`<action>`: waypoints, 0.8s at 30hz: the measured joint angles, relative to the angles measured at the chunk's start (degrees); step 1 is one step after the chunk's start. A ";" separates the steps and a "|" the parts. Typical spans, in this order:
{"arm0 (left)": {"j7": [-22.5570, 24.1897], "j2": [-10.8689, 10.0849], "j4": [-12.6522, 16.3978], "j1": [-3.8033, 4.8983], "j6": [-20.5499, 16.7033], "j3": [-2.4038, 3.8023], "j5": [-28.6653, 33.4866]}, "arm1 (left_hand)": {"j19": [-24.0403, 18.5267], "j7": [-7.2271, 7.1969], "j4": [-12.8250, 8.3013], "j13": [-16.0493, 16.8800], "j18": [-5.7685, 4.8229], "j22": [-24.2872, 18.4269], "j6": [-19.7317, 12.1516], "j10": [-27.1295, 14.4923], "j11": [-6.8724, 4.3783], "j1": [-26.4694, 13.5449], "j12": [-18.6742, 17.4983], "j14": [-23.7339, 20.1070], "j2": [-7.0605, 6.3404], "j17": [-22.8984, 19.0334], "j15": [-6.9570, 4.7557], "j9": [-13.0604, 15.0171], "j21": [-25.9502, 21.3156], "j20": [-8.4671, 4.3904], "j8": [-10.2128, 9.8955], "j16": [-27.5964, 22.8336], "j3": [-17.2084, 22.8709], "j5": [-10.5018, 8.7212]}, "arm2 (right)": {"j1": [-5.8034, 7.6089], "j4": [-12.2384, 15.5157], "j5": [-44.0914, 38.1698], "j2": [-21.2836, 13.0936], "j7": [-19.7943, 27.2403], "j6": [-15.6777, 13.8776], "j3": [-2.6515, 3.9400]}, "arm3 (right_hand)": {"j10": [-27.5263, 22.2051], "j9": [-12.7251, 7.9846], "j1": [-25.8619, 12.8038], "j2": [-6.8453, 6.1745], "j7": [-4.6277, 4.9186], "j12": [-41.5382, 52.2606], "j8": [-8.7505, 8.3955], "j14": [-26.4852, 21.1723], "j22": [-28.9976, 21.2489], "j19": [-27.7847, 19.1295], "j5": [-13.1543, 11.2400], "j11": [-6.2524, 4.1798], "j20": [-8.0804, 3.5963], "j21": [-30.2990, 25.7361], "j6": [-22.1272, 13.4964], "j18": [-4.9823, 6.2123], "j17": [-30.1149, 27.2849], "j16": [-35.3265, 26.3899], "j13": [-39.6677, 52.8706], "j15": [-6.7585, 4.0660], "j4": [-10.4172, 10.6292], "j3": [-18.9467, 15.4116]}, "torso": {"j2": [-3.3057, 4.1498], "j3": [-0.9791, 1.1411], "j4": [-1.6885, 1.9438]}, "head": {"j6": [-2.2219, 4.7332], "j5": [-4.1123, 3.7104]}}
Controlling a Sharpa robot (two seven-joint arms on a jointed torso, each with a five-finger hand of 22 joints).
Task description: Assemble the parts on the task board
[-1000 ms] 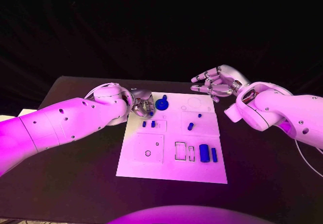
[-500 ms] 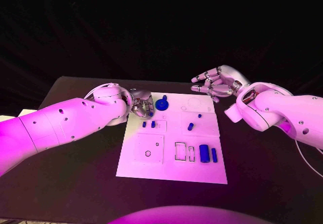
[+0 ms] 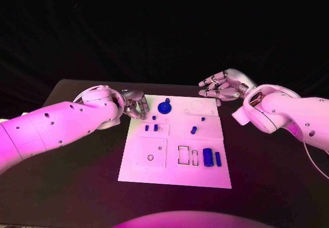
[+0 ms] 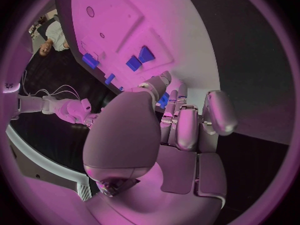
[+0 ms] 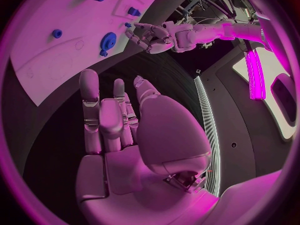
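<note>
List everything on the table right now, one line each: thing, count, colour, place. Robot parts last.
Task board: one, white, middle of the table.
Table: one, black, under the board.
Gear-shaped part: one, blue, far end of the board beside the left hand.
Small pegs: two, blue, side by side below the gear.
Slanted peg: one, blue, centre-right of the board.
Cylinder: one, blue, near right of the board.
Thin bar: one, blue, right of the cylinder.
Left hand: silver, at the board's far left edge, holding nothing.
Right hand: silver, raised past the board's far right corner, holding nothing.

White task board (image 3: 137,161) flat mid-table, small blue parts (image 3: 208,156) scattered on it
</note>
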 measured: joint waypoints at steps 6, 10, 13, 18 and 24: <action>1.49 -2.82 1.01 0.15 -5.22 0.12 8.55 | -0.52 0.32 -1.95 1.24 0.01 0.00 4.76 4.88 -0.87 2.62 4.00 0.00 2.50 -0.01 0.00 0.77 -1.80 -0.11 2.70 0.00 2.79 0.47 | 0.00 -1.16 -4.65 -0.80 -1.77 3.21 0.00 | 1.11 0.07 3.05 -1.08 -0.02 -7.70 0.00 0.00 2.13 1.36 -2.11 0.49 0.25 1.20 3.49 0.00 1.24 1.48 -8.33 0.26 -2.06 4.22 | 0.00 -0.02 -0.02 | 0.49 -0.30; 4.01 -4.77 2.28 0.17 -9.33 0.09 19.53 | -2.48 0.30 -3.25 2.24 1.07 -1.82 5.85 6.65 -1.30 3.49 6.28 -0.77 2.72 -3.90 -0.75 0.83 -6.51 -0.77 3.21 -2.09 4.08 0.94 | 0.00 -1.28 -11.22 -1.47 -3.26 5.57 0.00 | 3.68 0.06 3.85 -1.43 -0.63 -10.02 0.00 0.33 6.07 3.29 -2.64 -0.25 0.00 3.98 5.60 0.00 3.79 4.13 -11.55 0.08 -3.10 6.27 | 0.00 -0.04 -0.03 | 0.85 -0.72; 7.17 -6.21 4.24 0.16 -12.34 -0.25 31.09 | -4.84 0.30 -3.23 2.99 1.72 -4.57 5.86 5.73 -1.26 2.87 7.34 -2.83 3.08 -8.77 -0.71 0.71 -11.89 -0.74 3.21 -5.12 4.37 0.94 | -0.04 -1.08 -17.71 -1.87 -4.77 7.04 0.00 | 5.41 0.06 4.08 -1.66 -1.28 -11.28 0.00 0.54 9.18 4.65 -3.25 -0.53 -0.14 6.11 6.82 0.00 5.58 5.92 -13.38 -0.13 -3.47 7.53 | 0.00 -0.04 -0.05 | 1.07 -1.12; 13.66 -8.51 8.36 -0.11 -15.54 -1.00 52.13 | -8.75 0.30 -1.61 3.77 2.98 -9.41 5.86 4.52 -1.24 -0.39 9.00 -6.34 3.38 -16.35 -0.40 0.49 -20.98 -0.49 3.59 -10.07 2.72 0.94 | -0.76 -0.26 -29.23 -2.07 -8.14 8.80 -0.21 | 6.27 0.00 3.45 -2.28 -1.81 -12.97 -0.67 0.53 11.37 5.32 -7.15 -0.68 -0.21 7.58 8.17 0.00 6.55 6.68 -15.48 -0.13 -3.25 9.28 | -0.02 -0.07 -0.10 | 1.59 -1.80; 20.18 -10.29 11.79 -0.43 -16.61 -1.27 70.51 | -10.06 0.30 -0.74 4.38 3.61 -12.00 5.85 3.88 -1.27 -1.89 10.28 -7.49 3.57 -19.36 -0.31 0.35 -25.47 -0.18 3.59 -11.85 0.44 0.94 | -1.87 0.28 -39.61 -1.52 -12.23 9.97 -0.51 | 4.80 -0.53 2.24 -3.49 -1.82 -15.16 -1.67 0.53 11.30 5.32 -8.43 -0.24 -0.21 7.58 8.18 0.00 6.24 6.68 -17.47 -0.13 -2.47 10.53 | -0.05 -0.13 -0.10 | 2.02 -2.29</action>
